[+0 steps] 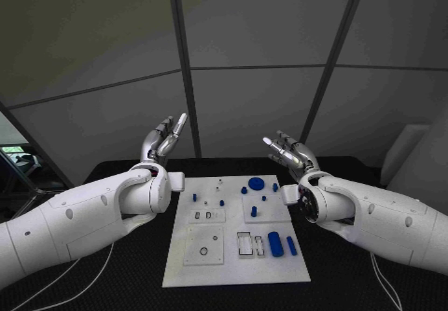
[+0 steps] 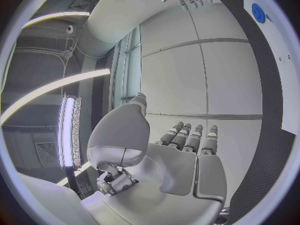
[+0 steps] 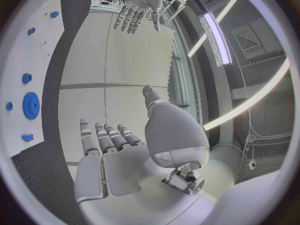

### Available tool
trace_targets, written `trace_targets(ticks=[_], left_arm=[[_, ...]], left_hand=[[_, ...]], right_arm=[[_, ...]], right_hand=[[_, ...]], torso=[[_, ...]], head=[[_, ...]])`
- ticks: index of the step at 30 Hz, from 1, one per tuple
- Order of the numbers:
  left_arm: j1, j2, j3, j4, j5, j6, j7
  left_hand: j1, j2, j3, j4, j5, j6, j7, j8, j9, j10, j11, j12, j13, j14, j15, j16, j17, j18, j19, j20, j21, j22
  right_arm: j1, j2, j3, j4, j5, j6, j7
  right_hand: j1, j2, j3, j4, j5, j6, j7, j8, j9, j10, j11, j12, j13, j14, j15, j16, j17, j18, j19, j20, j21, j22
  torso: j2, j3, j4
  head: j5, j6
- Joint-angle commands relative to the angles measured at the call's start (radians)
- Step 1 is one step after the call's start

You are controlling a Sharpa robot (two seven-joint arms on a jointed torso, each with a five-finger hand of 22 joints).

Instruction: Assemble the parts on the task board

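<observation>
The white task board (image 1: 187, 272) lies in the middle of the black table. Small blue parts stand on its far half, among them a round blue disc (image 1: 256, 183) and a small peg (image 1: 194, 196). Two blue cylinders (image 1: 276, 243) lie side by side at its right middle. My left hand (image 1: 164, 144) is raised above the board's far left corner, fingers straight and apart, holding nothing. My right hand (image 1: 289, 153) is raised above the far right corner, likewise spread and empty. The left wrist view shows the flat palm (image 2: 181, 170); the right wrist view shows that palm (image 3: 125, 172) and the disc (image 3: 30, 105).
Grey wall panels rise behind the table. White cables (image 1: 65, 285) trail over the table at the front left and front right. Black tabletop (image 1: 336, 285) runs on both sides of the board.
</observation>
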Motion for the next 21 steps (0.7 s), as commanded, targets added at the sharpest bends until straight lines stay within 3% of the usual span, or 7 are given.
trace_targets(ticks=[1,4,6,7,9,15,21], left_arm=[[0.002,0.001,0.001,0.0,-0.026,0.037,0.013],[0.002,0.001,0.001,0.0,-0.026,0.037,0.013],[0.002,0.001,0.001,0.0,-0.026,0.037,0.013],[0.002,-0.045,0.0,0.024,-0.027,0.11,-0.003],[0.002,-0.054,0.0,0.032,-0.038,0.138,0.001],[0.001,-0.071,0.0,0.053,-0.07,0.17,0.013],[0.001,-0.11,0.0,0.119,-0.075,0.177,0.01]], left_hand=[[0.051,-0.004,0.01,0.014,0.005,0.019,0.012,0.008,0.003,0.017,0.016,0.009,0.003,0.01,0.012,0.007,0.003,0.019,0.0,0.015,0.005,0.002],[0.061,0.007,0.015,0.012,0.005,0.038,0.024,0.012,0.006,0.043,0.033,0.013,0.006,0.037,0.022,0.013,0.007,0.036,0.016,0.024,0.011,0.006],[0.072,0.008,0.015,0.008,0.005,0.058,0.037,0.016,0.008,0.069,0.05,0.018,0.01,0.053,0.022,0.016,0.009,0.043,0.025,0.029,0.014,0.008],[0.086,0.008,0.016,0.003,0.005,0.08,0.046,0.021,0.011,0.095,0.064,0.023,0.013,0.08,0.03,0.022,0.013,0.046,0.038,0.034,0.019,0.012],[0.123,0.005,0.019,-0.012,0.009,0.138,0.055,0.034,0.019,0.167,0.086,0.039,0.021,0.194,0.05,0.052,0.029,0.031,0.1,0.043,0.045,0.026],[0.222,0.003,0.029,-0.065,0.006,0.415,0.103,0.108,0.056,0.514,0.139,0.124,0.056,0.639,0.054,0.179,0.082,0.028,0.541,0.038,0.232,0.119],[0.265,0.002,0.025,-0.094,0.006,0.579,0.097,0.131,0.062,0.718,0.122,0.147,0.053,0.768,0.025,0.192,0.08,0.052,0.667,0.032,0.275,0.124]], right_arm=[[0.0,0.008,0.012,-0.019,-0.126,0.157,-0.094],[-0.001,0.013,0.021,-0.029,-0.144,0.18,-0.109],[-0.002,0.014,0.023,-0.031,-0.148,0.185,-0.112],[0.006,-0.011,0.024,-0.058,-0.637,0.102,-0.075],[0.015,-0.017,0.024,-0.06,-0.715,0.127,-0.096],[0.05,-0.015,0.024,-0.079,-0.957,0.209,-0.164],[0.093,-0.007,0.024,-0.095,-1.177,0.247,-0.253]], right_hand=[[0.144,-0.002,0.015,-0.066,0.012,0.217,0.129,0.052,0.029,0.291,0.03,0.058,0.027,0.288,0.017,0.065,0.024,0.043,0.216,0.01,0.082,0.037],[0.217,-0.006,0.04,-0.124,0.039,0.46,0.132,0.115,0.06,0.62,0.029,0.134,0.054,0.58,0.012,0.134,0.046,0.073,0.377,0.008,0.144,0.059],[0.238,-0.01,0.052,-0.146,0.052,0.572,0.118,0.139,0.069,0.688,0.013,0.142,0.05,0.652,-0.005,0.146,0.045,0.089,0.416,0.007,0.158,0.059],[0.246,-0.012,0.06,-0.156,0.059,0.632,0.111,0.15,0.072,0.721,0.003,0.144,0.047,0.695,-0.017,0.154,0.045,0.096,0.441,0.005,0.166,0.06],[0.259,-0.017,0.083,-0.178,0.061,0.72,0.097,0.162,0.073,0.785,-0.017,0.143,0.04,0.776,-0.039,0.165,0.043,0.1,0.503,-0.011,0.189,0.062],[0.22,-0.05,0.189,-0.222,0.024,0.816,0.066,0.129,0.048,0.919,-0.05,0.082,0.035,0.926,-0.087,0.136,0.037,0.097,0.642,-0.063,0.213,0.047],[0.178,-0.087,0.223,-0.222,0.003,0.873,0.047,0.119,0.05,1.001,-0.077,0.064,0.04,1.036,-0.118,0.144,0.052,0.101,0.73,-0.095,0.238,0.046]], torso=[[0.0,0.0001,-0.0001],[0.0,0.0001,-0.0001],[0.0,0.0001,-0.0001],[0.026,-0.0009,-0.0059],[0.034,-0.0022,-0.0003],[0.039,0.0016,0.0099],[0.074,-0.0042,0.0208]], head=[[0.0,0.0],[0.0,0.0],[0.0,0.0],[-0.004,-0.005],[-0.006,-0.002],[-0.009,-0.005],[-0.019,0.006]])
